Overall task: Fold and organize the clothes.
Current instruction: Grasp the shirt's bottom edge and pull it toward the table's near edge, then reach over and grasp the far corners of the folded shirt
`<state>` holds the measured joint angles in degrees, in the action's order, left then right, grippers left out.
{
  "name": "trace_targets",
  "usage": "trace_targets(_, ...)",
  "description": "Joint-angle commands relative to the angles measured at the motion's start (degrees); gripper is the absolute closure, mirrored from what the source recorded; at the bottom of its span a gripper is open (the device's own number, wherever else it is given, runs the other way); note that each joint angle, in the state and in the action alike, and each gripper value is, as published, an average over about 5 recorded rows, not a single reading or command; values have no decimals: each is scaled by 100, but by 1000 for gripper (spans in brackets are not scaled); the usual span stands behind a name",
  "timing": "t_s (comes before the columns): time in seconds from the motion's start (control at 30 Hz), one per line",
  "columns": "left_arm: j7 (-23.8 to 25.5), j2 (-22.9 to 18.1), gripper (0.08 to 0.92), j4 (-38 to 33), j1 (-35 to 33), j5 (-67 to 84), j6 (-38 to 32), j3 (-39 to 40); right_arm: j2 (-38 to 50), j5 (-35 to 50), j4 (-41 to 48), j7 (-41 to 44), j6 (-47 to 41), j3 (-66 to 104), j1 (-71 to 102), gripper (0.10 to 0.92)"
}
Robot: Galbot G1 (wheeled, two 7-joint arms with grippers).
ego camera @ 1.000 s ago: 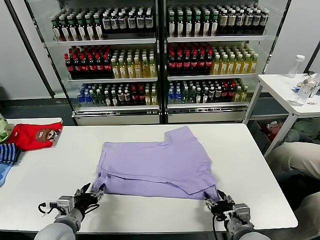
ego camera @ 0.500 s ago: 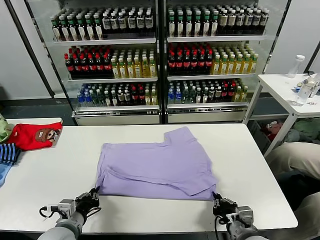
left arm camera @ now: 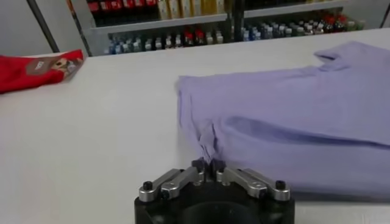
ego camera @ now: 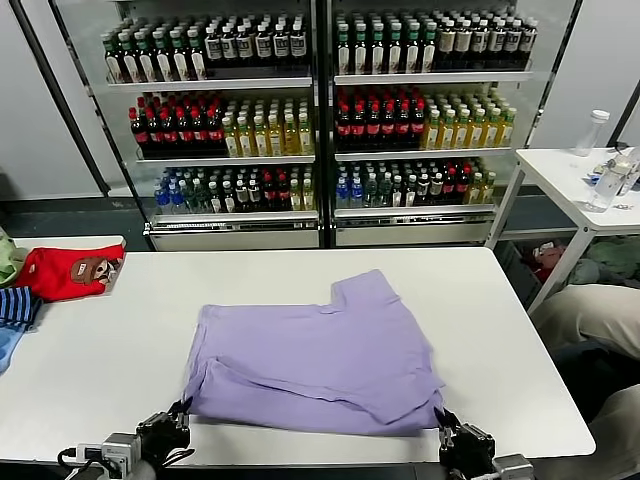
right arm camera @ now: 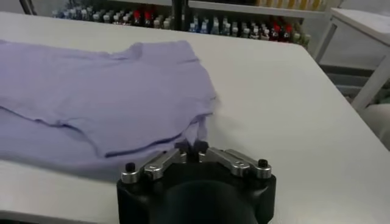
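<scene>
Both corners pinched, near the table's front edge.
Left gripper [left arm camera: 208, 164] and right gripper [right arm camera: 192, 148] clenched on lavender cotton T-shirt [ego camera: 315, 350]; thin bites could slip, undoing the fold.

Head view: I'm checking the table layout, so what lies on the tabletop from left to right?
Blue striped garment → red garment → left gripper, shut on the T-shirt's near left corner → lavender T-shirt → right gripper, shut on its near right corner.
</scene>
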<state>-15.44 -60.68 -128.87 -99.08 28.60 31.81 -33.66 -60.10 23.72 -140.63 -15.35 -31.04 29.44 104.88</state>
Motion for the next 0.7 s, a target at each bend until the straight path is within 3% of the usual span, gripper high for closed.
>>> trace_targets(0.03, -197, 21, 691, -711, 189, 682, -11, -483, 173, 354, -461, 0, -123, 505, -426, 610)
trace_targets(0.13, -3, 33, 604, -460, 728, 728, -74, -326, 339, 599, 22, -38, -198, 361, -1474, 524)
trace_targets(0.47, 1042, 95, 319, 1656, 3123, 664, -20, 305, 87, 1104, 2755, -52, -214, -1363, -5121, 242)
trace_targets(0.7, 1438, 65, 184, 3056, 4166, 224, -59, 772, -690, 1112, 4468, -77, -202, -2077, -6411, 203)
